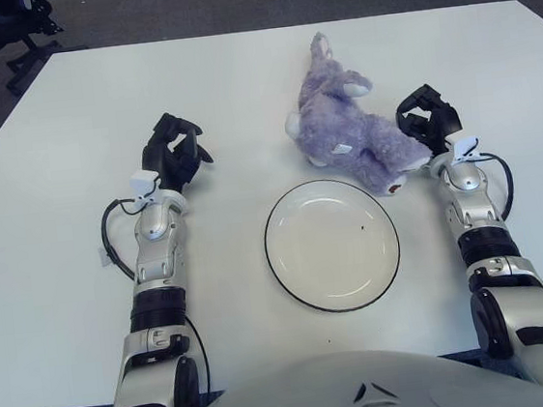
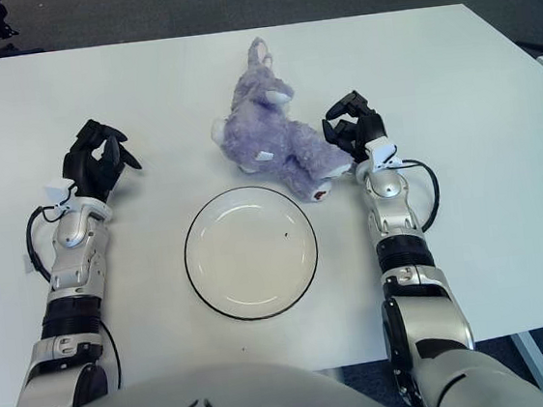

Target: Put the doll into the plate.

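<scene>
Soft and light by the look of it — purple doll (image 1: pixel 352 137) lying on its side just beyond the empty plate (image 1: pixel 282 261), best pinched around the plump body, with right hand (image 1: pixel 426 121) just right of it, fingers loosely curled on nothing, left hand (image 1: pixel 175 151) well left of the plate — likewise curled, empty.

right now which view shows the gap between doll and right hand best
The right eye view: the right hand shows just right of the doll, fingers curled beside its rump. In the left eye view they overlap slightly, so contact cannot be told.
</scene>
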Available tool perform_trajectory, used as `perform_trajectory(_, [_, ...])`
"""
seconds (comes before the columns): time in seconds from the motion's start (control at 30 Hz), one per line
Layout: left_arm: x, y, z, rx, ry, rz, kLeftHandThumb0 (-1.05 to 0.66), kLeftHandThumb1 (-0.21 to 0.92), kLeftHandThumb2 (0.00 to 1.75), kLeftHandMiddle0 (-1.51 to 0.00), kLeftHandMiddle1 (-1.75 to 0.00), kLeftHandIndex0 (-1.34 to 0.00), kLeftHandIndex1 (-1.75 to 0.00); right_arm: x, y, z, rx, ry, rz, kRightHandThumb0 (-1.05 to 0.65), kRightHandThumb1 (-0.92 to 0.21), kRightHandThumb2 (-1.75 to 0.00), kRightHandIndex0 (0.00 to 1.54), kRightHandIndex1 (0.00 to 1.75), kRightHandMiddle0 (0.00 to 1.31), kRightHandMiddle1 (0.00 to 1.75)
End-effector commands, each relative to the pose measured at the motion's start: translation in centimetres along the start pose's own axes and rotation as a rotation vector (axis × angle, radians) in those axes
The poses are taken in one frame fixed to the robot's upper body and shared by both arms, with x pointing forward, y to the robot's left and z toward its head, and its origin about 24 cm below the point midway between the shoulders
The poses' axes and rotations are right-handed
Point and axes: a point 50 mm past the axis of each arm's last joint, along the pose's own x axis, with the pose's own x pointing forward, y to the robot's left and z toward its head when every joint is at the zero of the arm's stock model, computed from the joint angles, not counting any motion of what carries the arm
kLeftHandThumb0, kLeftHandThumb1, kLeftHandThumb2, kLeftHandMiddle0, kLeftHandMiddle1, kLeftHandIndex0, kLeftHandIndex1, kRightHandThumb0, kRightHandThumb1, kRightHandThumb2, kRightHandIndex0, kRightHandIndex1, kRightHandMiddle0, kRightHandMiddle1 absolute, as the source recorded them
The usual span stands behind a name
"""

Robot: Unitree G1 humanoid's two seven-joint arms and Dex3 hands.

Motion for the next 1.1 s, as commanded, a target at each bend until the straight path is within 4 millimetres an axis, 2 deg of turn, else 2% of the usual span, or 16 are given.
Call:
perform_trajectory(0.0, [-1.4,0.2,-1.8,-0.003,0.083,0.021,-0.25,0.92,0.44,-0.86,-1.75,-0.54,-1.75,-0.6,0.0,-1.2,-0.011,0.061,0.01,-0.4,-0.6,-0.95,0.91,1.75,0.41,1.75])
perform_trajectory(0.07, [-1.5,0.0,-1.9,-0.004,0.082,0.02,-0.25,0.92,0.44,-0.86,-1.75,-0.54,-1.75,-0.6,-0.2,-1.2,0.006,0.07,-0.003,-0.4,-0.6,-0.95,0.91,1.75,0.41,1.75])
perform_trajectory(0.17, [-1.6,-0.2,-1.9,-0.006,0.082,0.019,-0.25,0.92,0.44,-0.86,-1.75,-0.54,-1.75,-0.5,-0.6,-1.3,0.035,0.088,-0.026,-0.38,-0.68,-0.8,0.81,1.73,0.38,1.71])
perform_trajectory(0.5, [-1.7,-0.5,-2.0,-0.006,0.08,0.016,-0.25,0.92,0.44,-0.86,-1.75,-0.54,-1.75,0.1,-1.6,-0.9,0.069,0.118,-0.031,-0.36,-0.89,-0.4,0.7,1.62,0.4,1.56])
perform_trajectory(0.77, [-1.7,-0.6,-2.0,-0.002,0.08,0.015,-0.24,0.92,0.44,-0.86,-1.75,-0.54,-1.75,1.0,-2.0,0.1,0.051,0.104,-0.035,-0.36,-0.92,-0.32,0.68,1.58,0.42,1.53])
perform_trajectory(0.9, [-1.6,-0.6,-2.1,0.0,0.08,0.015,-0.24,0.92,0.44,-0.86,-1.75,-0.55,-1.75,1.3,-1.9,1.7,-0.089,-0.067,-0.044,-0.36,-0.92,-0.31,0.67,1.52,0.42,1.52])
perform_trajectory(0.97, [-1.6,-0.6,-2.1,-0.001,0.08,0.015,-0.24,0.92,0.44,-0.87,-1.75,-0.55,-1.75,1.4,-1.9,2.3,-0.145,-0.136,-0.041,-0.15,-0.92,-0.25,0.64,1.42,0.4,1.4])
perform_trajectory(1.07, [-1.6,-0.6,-2.1,-0.001,0.08,0.014,-0.24,0.92,0.44,-0.87,-1.75,-0.55,-1.75,1.9,-2.4,3.4,-0.255,-0.234,-0.029,-0.06,-0.92,-0.23,0.58,1.38,0.43,1.35])
